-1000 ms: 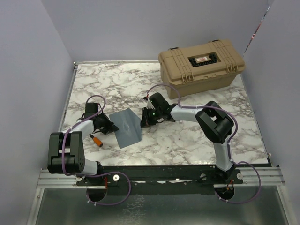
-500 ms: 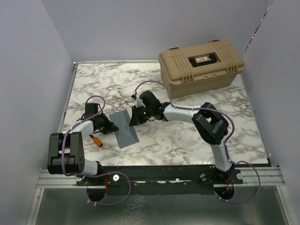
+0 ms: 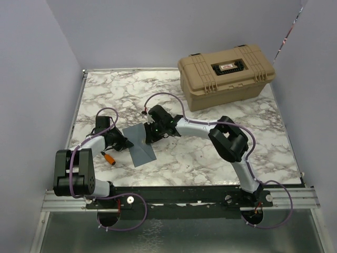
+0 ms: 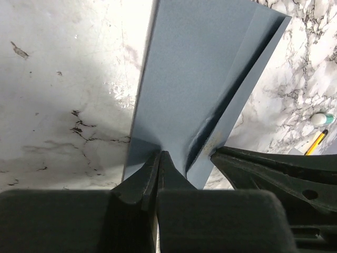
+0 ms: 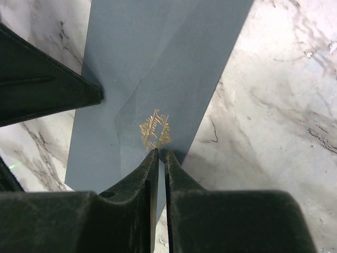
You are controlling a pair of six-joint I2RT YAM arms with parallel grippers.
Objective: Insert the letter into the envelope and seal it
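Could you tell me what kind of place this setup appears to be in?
Probably a lab robot test cell: plain walls box in a marble-patterned table, two arms are bolted to a metal rail, and a tan hard case sits at the back.

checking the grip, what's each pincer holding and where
Both only press on the flat slate blue-grey paper envelope: left pincer its edge, right pincer beside its gold mark.

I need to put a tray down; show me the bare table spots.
Bare: back left, between the table's rear edge and the envelope, beside the case; front right, between the right arm and the table edge. Crowded: centre-left, left gripper and right gripper on the envelope.
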